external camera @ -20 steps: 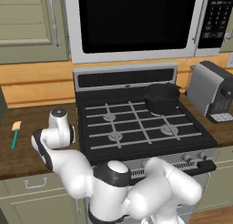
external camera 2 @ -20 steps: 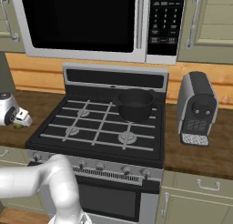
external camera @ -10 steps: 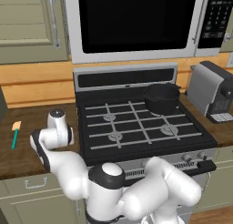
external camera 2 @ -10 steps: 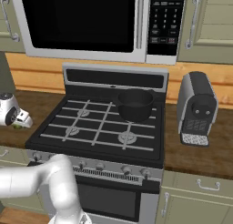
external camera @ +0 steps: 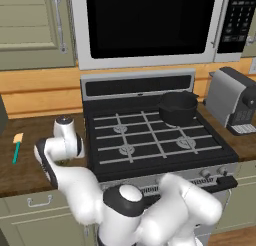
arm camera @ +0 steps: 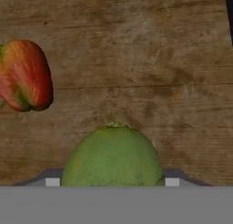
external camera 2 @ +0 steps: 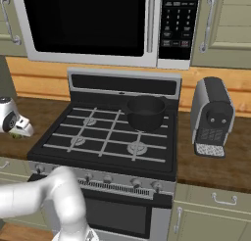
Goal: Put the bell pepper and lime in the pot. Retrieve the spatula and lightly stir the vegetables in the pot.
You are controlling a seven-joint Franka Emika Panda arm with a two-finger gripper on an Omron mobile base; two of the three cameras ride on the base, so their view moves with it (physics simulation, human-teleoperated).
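In the hand view the lime fills the lower middle of the frame, directly between the two finger tips of the gripper, which stand at its left and right sides; the jaws look closed against the lime, so the gripper appears to be grasping it, though the contact itself is hard to see. The lime rests on the wooden counter. The bell pepper lies on the same counter at the left edge of this frame, apart from the lime. In the left base view the arm bends down to the counter at the left of the stove, in the lower left part of the frame. The spatula lies flat on the counter at the far left edge, well apart from the arm. The pot stands on the back right burner, in the upper right of the stove. In the right base view the pot is near the middle of the frame, and a grey coffee machine stands at its right on the counter.
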